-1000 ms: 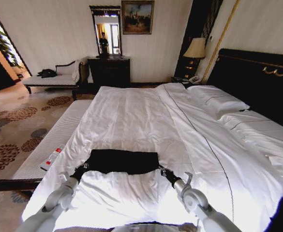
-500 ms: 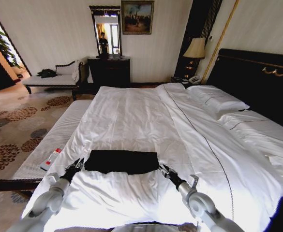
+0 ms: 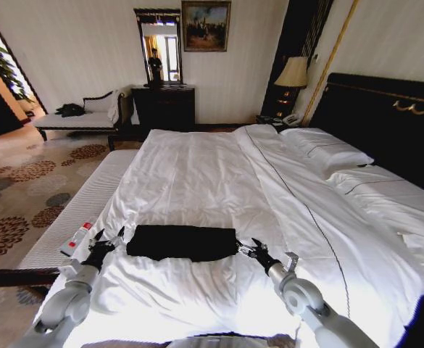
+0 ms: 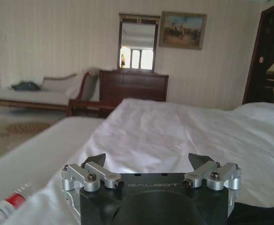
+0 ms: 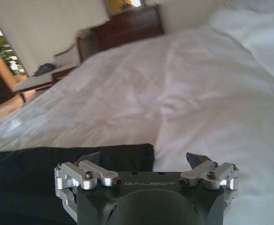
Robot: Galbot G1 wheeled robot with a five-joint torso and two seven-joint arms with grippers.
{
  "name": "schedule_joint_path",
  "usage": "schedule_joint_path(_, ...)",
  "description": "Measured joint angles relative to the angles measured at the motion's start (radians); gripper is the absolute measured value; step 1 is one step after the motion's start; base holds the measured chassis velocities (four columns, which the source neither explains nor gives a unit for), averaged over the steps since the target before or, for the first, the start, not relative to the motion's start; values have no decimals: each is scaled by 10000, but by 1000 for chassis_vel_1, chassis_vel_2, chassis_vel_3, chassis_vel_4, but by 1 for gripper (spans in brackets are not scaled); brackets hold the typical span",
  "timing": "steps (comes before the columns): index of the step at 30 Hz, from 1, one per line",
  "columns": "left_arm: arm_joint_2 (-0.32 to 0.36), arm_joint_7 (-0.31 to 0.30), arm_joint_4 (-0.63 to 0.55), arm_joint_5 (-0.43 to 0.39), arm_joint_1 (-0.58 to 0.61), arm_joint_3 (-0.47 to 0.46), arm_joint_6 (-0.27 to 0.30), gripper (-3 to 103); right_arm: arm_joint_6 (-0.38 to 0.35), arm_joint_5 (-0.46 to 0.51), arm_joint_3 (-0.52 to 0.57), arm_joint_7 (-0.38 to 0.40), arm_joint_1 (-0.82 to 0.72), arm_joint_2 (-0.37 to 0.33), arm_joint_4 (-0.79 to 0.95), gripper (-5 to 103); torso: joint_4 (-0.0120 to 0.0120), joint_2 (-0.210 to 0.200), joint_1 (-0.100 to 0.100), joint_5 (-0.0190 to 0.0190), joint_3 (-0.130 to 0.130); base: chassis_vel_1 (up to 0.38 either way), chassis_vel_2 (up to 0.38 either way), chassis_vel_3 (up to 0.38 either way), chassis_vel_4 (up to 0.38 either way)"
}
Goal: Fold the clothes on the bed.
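Black T-shirt lies as a folded strip across the near end of the bed, on the white duvet. Left end effector sits just off the shirt's left end, fingers spread, holding nothing. Right end effector sits just off the shirt's right end, also released. Risk: soft duvet bunches under the shirt; a fingertip snagging an edge could drag the fold open or skew it.

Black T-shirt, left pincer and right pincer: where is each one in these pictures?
black T-shirt (image 3: 183, 242): head view, middle of the folded fabric.
left pincer (image 3: 107, 236): head view, midway between its open fingertips.
right pincer (image 3: 246, 247): head view, midway between its open fingertips.
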Motion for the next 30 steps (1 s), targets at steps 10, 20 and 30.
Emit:
schedule_joint_path(10, -1202, 586, -1328, 1040, 2846, -1228, -1539, 100, -3379, 4771, 1107, 1271, 936, 171, -200, 100, 4, 1, -1, -3, 0, 0, 0, 0, 0)
schedule_joint_path(20, -1844, 962, -2263, 1635, 4914, -1321, -2664, 100, -3715, 4440, 1055, 376, 1241, 284, -1038, 100, 2, 0, -1, -2, -1, 0, 0, 0, 0)
schedule_joint_path(30, -1853, 970, -2294, 1744, 5187, -1305, -2747, 100, -3648, 4216, 1208, 122, 1319, 533, -1309, 100, 1, 1, -1, -5, -1, 0, 0, 0, 0)
